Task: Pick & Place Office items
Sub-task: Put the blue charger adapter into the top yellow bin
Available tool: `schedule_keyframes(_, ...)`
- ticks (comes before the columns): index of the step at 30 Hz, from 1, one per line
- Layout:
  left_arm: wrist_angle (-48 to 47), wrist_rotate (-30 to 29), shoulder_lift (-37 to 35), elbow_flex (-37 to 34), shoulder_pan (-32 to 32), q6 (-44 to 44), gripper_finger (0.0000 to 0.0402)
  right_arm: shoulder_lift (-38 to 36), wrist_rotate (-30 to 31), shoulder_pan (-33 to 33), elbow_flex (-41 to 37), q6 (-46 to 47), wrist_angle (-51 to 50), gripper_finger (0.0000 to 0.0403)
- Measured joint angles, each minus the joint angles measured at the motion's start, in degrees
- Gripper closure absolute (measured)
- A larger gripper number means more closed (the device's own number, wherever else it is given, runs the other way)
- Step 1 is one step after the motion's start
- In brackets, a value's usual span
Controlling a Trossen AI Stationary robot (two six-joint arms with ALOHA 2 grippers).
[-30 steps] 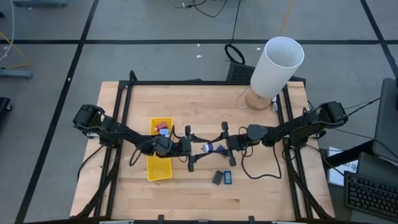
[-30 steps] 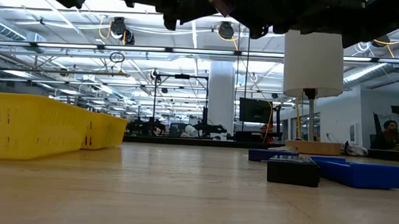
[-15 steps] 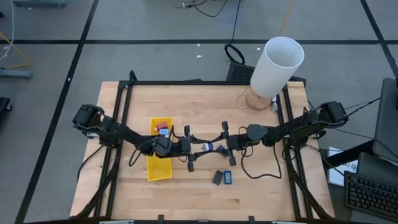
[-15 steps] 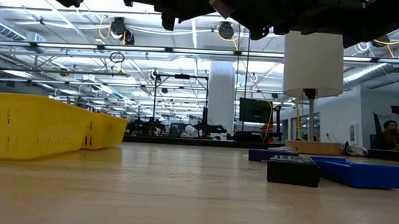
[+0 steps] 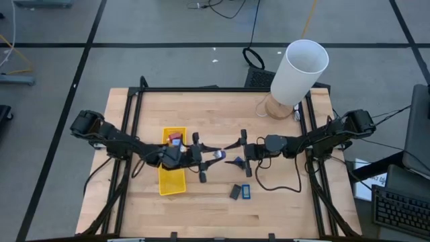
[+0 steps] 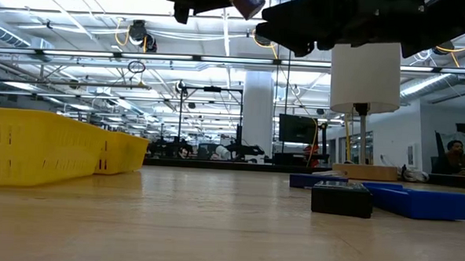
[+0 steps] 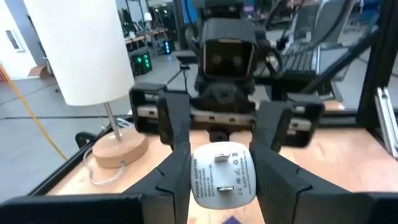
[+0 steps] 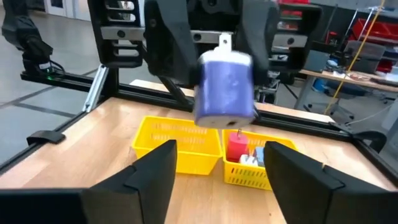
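Note:
My left gripper is shut on a pale lilac plug-shaped piece, held above the table's middle, just right of the yellow tray. My right gripper faces it from the right, open, a short gap away and touching nothing. In the right wrist view the lilac piece hangs between the left arm's fingers, straight ahead of my own. A small blue piece lies on the table below the right gripper. A dark grey rectangle and a blue one lie flat nearer the near edge. My left gripper pinches the lilac piece by its two side faces between both fingers, coming level from the table's left. The piece is lifted clear of the table. Its face with the metal prongs points back toward my wrist, away from the right gripper.
The yellow tray's far compartment holds a red piece and other small ones; its near compartment shows nothing. A big white cylinder on a wooden base stands at the far right corner. Bare wood lies along the near edge.
My left gripper has drawn back toward the table's left edge and risen a little, carrying the lilac piece away from the right gripper. The right gripper has stayed about where it was, and the gap between the two has widened.

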Motion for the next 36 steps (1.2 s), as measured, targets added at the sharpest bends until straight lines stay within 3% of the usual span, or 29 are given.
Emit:
schedule_keyframes(7, -2.53, -1.24, -1.01, -0.07, -0.41, -0.25, 0.0267, -0.22, 0.13, 0.00, 0.00, 0.04, -0.81, 0.0155)
schedule_keyframes(13, -2.76, -1.68, -3.98, -2.97, -0.68, -0.61, 0.0267, -5.44, 0.42, -0.09, 0.00, 2.09, -9.28, 0.0161)
schedule_keyframes(21, -3.09, -11.80, -15.95, -15.24, -0.73, -3.73, 0.0267, -14.07, 0.44, -0.09, -0.01, 3.57, -19.84, 0.0165)
schedule_keyframes(29, -2.79, -21.73, -28.11, -30.73, -0.70, -13.25, 0.0267, -16.69, 3.50, -0.29, -0.04, 4.51, -24.31, 0.0166)
schedule_keyframes(36, -3.13, -24.45, -30.85, -40.19, 0.94, -22.14, 0.0267, -16.74, 3.43, -0.40, -0.04, 4.68, -23.57, 0.0167)
